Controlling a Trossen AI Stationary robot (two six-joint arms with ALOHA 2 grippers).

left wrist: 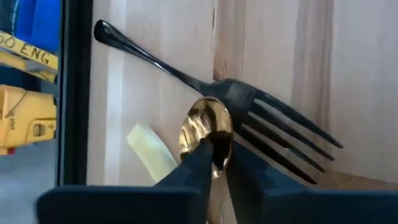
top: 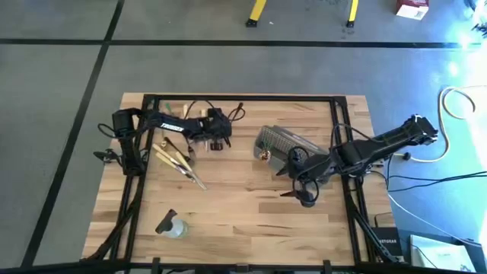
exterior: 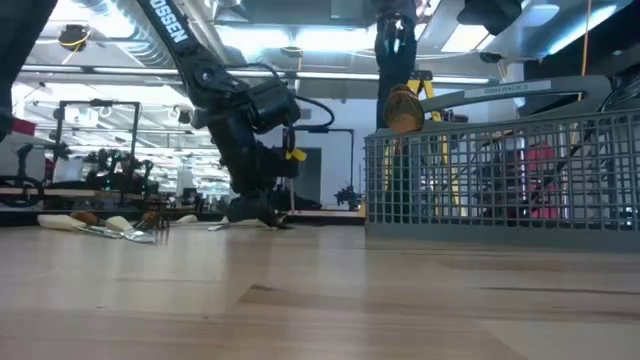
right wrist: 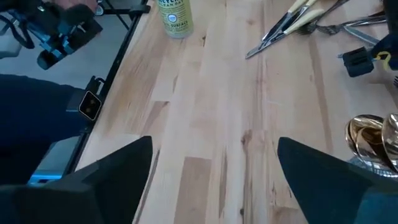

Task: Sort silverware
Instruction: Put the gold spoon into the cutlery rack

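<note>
Left gripper point(left wrist: 214, 163) pinches a gold spoon point(left wrist: 205, 132) lying over a black fork point(left wrist: 249, 118) on the far-left tabletop point(top: 251, 205); lift straight up without snagging the fork; right gripper point(right wrist: 214, 168) waits wide open beside the mesh basket point(top: 285, 144).

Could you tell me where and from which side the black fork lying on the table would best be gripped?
Probably mid-handle, coming straight down from above. The black fork lies flat on the table, its slim handle bare and its tines spread wide. The left gripper, shut on a gold spoon, crowds its neck.
</note>
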